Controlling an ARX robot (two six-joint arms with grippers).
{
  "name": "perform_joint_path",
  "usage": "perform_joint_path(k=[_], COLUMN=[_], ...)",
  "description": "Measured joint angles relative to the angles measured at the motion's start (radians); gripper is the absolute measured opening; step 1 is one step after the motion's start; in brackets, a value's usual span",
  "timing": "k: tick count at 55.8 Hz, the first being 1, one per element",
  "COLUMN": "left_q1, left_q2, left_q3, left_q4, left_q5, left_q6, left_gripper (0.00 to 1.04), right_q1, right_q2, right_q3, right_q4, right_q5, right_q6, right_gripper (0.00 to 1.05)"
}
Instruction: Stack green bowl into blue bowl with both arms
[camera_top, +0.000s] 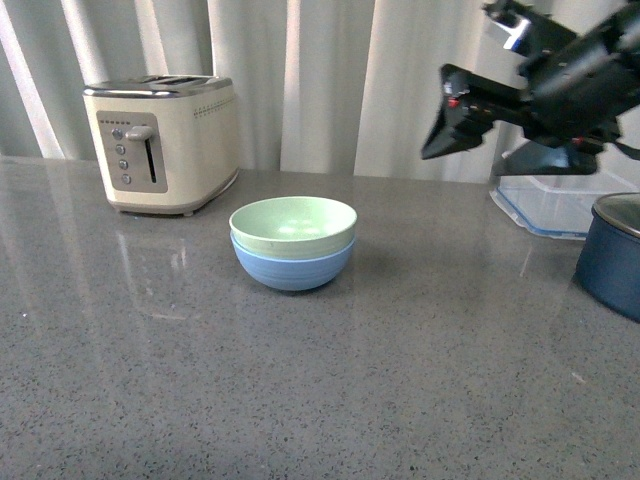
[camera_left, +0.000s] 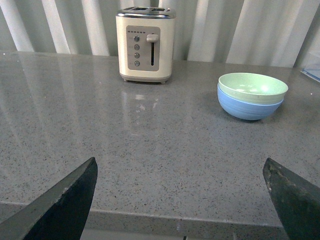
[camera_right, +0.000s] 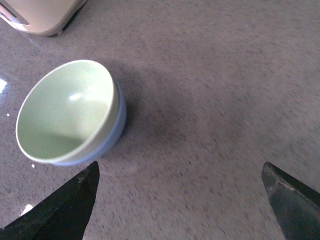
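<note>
The green bowl (camera_top: 293, 225) sits nested inside the blue bowl (camera_top: 293, 268) on the grey counter, upright, near the middle. The pair also shows in the left wrist view, green bowl (camera_left: 253, 87) in blue bowl (camera_left: 248, 107), and in the right wrist view, green bowl (camera_right: 65, 110) in blue bowl (camera_right: 119, 120). My right gripper (camera_top: 436, 135) is open and empty, raised well above the counter to the right of the bowls. In its wrist view the right gripper (camera_right: 180, 200) hangs over bare counter beside the bowls. My left gripper (camera_left: 180, 200) is open and empty at the counter's near edge.
A cream toaster (camera_top: 165, 140) stands at the back left. A clear rectangular container (camera_top: 560, 205) and a dark navy pot (camera_top: 612, 255) stand at the right edge. Pale curtains hang behind the counter (camera_top: 300, 400).
</note>
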Motion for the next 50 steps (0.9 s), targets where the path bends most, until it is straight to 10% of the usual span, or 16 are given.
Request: perform_joint_path(k=[23,27,33,50], left_q1=[0.0,0.0,0.0,0.0], left_q2=[0.0,0.0,0.0,0.0], left_q3=[0.0,0.0,0.0,0.0], left_q4=[0.0,0.0,0.0,0.0], left_q5=[0.0,0.0,-0.002,-0.001], left_q6=[0.0,0.0,0.0,0.0], left_gripper=[0.98,0.98,0.98,0.98], right_q1=[-0.134,-0.131,-0.134,-0.134], right_q2=[-0.741,-0.787,-0.856,-1.01], right_q3=[-0.798,-1.02,-1.191,-1.318], right_q4=[-0.021,0.521,0.922,0.951], right_q5=[0.111,0.296,0.322,0.32], right_q6=[-0.003,-0.042,-0.056,-0.066], right_gripper=[0.94,0.77,0.56,0.04])
